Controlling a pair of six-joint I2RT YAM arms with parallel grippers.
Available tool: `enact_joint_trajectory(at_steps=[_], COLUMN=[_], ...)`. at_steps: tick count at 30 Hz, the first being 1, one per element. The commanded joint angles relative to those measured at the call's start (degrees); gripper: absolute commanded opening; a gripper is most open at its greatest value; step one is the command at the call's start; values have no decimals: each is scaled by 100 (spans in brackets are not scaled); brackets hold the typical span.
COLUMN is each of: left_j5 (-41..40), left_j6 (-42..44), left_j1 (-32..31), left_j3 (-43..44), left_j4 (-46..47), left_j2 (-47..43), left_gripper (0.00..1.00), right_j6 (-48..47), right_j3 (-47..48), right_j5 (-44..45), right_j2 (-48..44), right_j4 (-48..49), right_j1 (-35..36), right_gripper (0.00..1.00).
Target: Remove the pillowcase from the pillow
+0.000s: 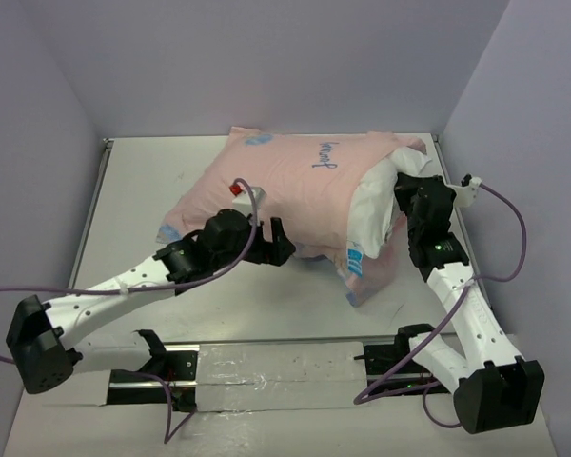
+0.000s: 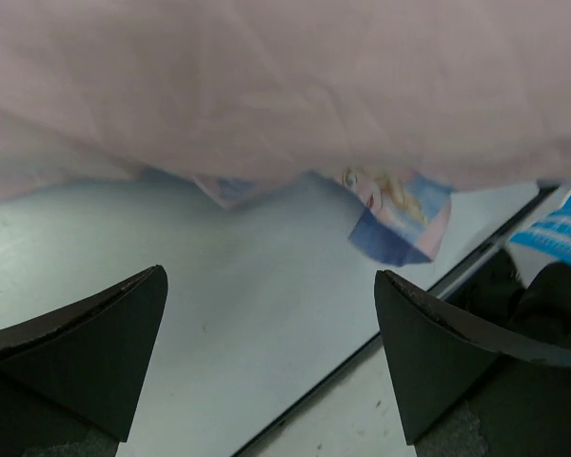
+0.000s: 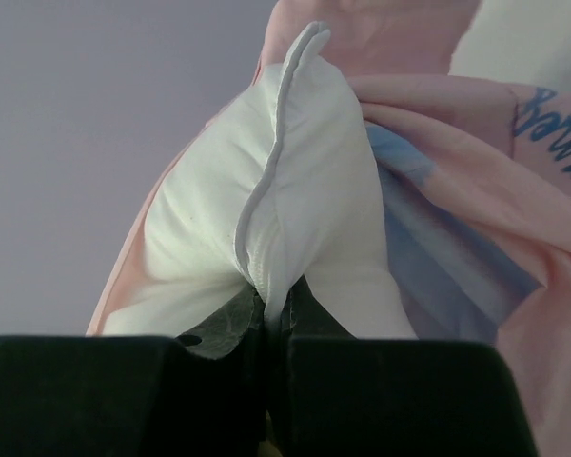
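plump white pillow (image 3: 309, 200) in right end effector (image 3: 274, 312), thin pink pillowcase (image 1: 285, 190)

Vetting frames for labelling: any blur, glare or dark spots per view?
Top external: even light, sharp. Left wrist: pale pink fabric pillowcase soft-focused near the lens, open left claw dark. Right wrist: plump white pillow sharp, right claw pinching it nearly black.

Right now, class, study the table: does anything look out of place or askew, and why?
The pillow bulges out of the pillowcase at its right-hand opening, its seamed edge pinched in the shut right gripper. The fabric there is crumpled, blue side showing. The left gripper is open, holding nothing.
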Motion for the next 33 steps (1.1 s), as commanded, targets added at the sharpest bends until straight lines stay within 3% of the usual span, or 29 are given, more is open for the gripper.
enact_joint_trajectory(at_steps=[1, 8, 13, 14, 17, 20, 25, 26, 29, 33], left_j5=[721, 705, 37, -451, -1280, -1853, -821, -582, 140, 1282], left_j6=[-30, 147, -29, -64, -842, -1706, -2647, -2674, -2534, -2350], left_j1=[-373, -901, -1235, -1297, -1350, -1263, -351, -218, 161, 758], left_j3=[-83, 180, -118, -162, -416, -1528, -3286, -3482, -3852, -3635], left_j4=[523, 1999, 2965, 2933, 2512, 2834, 4545, 5428, 6568, 7929], left_j2=[449, 1461, 1725, 1752, 1594, 980, -40, -85, 64, 896], left_gripper=[99, 99, 99, 99, 99, 99, 99, 99, 99, 99], right_j6=[-60, 106, 326, 405, 449, 511, 432, 449, 528, 546], right_j3=[198, 285, 628, 794, 1094, 1567, 1806, 1798, 1719, 1736], right_j5=[449, -342, -685, -807, -774, -835, -739, -721, -677, -642], right_j2=[-96, 1, 36, 62, 62, 106, 150, 124, 28, 1], right_j4=[310, 92, -147, -234, -428, -551, -639, -639, -552, -587], right_j1=[35, 105, 193, 211, 325, 421, 668, 677, 703, 747], right_gripper=[0, 0, 0, 0, 0, 0, 0, 0, 0, 0])
